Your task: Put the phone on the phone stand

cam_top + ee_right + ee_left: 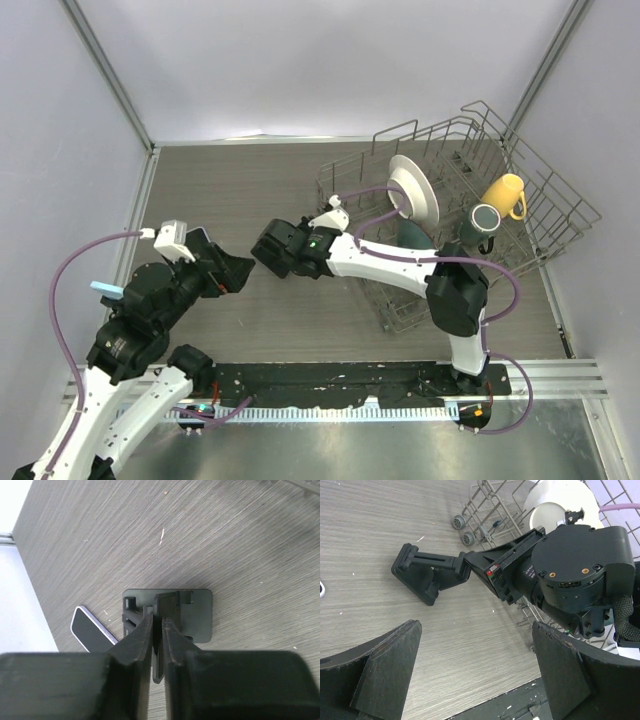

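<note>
The phone stand [192, 612] is a black folding stand with a flat rectangular base and a ribbed upright arm. It is held in the air above the wood-grain table and also shows in the left wrist view [427, 575]. My right gripper [157, 617] is shut on the stand's upright plate from above; it also shows in the top view [262, 256]. The phone [91, 631] lies flat just left of the stand, black screen up with a pale rim, partly hidden behind my right finger. My left gripper [475, 670] is open and empty, high over bare table facing the stand; it also shows in the top view [238, 272].
A wire dish rack [540, 215] stands at the right with a white plate [414, 190], a yellow mug [505, 195] and a dark mug [484, 218]. Its wheels [462, 530] sit close behind the stand. Grey walls enclose the table.
</note>
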Tool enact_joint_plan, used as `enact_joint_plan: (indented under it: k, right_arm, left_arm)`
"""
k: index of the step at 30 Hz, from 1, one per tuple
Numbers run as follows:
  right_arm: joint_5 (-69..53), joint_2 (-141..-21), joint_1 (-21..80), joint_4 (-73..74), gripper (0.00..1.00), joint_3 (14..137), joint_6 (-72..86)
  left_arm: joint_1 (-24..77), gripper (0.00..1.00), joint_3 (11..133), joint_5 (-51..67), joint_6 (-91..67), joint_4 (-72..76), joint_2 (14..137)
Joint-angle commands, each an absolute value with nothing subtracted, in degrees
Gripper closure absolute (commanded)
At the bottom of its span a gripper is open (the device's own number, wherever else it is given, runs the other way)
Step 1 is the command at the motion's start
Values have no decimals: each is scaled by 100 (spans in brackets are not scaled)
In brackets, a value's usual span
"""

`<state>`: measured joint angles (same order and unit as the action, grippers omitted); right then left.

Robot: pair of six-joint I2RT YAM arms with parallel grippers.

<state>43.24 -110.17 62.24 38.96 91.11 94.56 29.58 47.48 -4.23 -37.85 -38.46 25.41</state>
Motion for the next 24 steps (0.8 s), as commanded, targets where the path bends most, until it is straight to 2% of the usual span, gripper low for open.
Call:
enact_joint_plan:
  k: [1, 3, 4, 7, 10, 11, 14, 16, 17, 20, 24]
  right_arm:
    - [4650, -11144, 6258, 3578, 72, 9255, 8968]
    - [4606, -11136, 6258, 3305, 56, 9316, 8606]
    - [4501, -11118, 6258, 3183, 36, 9299, 8030]
    - [4334, -10952, 6258, 2357, 16, 9158, 7131]
    - [4062, -10531, 6249, 1462, 12, 8782, 5804]
    - [3713, -10320, 6249, 667, 12, 8571, 4966]
    - [2694, -9494, 6170, -1048, 12, 7429, 3765]
    - [2051, -8896, 5891, -1597, 12, 6717, 3034]
    - [1535, -8712, 5784, -1678, 12, 6515, 2858]
    - [1109, -7930, 5468, -1740, 14, 5768, 2278]
    - [73, -7375, 5326, -1381, 14, 5581, 1706]
  left_arm:
    - [2971, 3, 4641, -316, -3902, -3762, 2487]
    - [2971, 2, 4588, -255, -3955, -3771, 2505]
    - [2971, 2, 4579, -237, -3981, -3753, 2531]
    - [2971, 1, 4527, -176, -4052, -3648, 2566]
    - [2971, 0, 4474, -88, -4131, -3534, 2759]
    - [2971, 0, 4500, -62, -4148, -3533, 2960]
    - [2971, 0, 4544, 350, -4192, -3402, 3408]
    - [2971, 0, 4588, 526, -4175, -3349, 3681]
    - [2971, 0, 4597, 553, -4175, -3357, 3804]
    - [2962, 2, 4562, 650, -4096, -3130, 4323]
    - [2883, 7, 4597, 764, -3947, -2936, 5157]
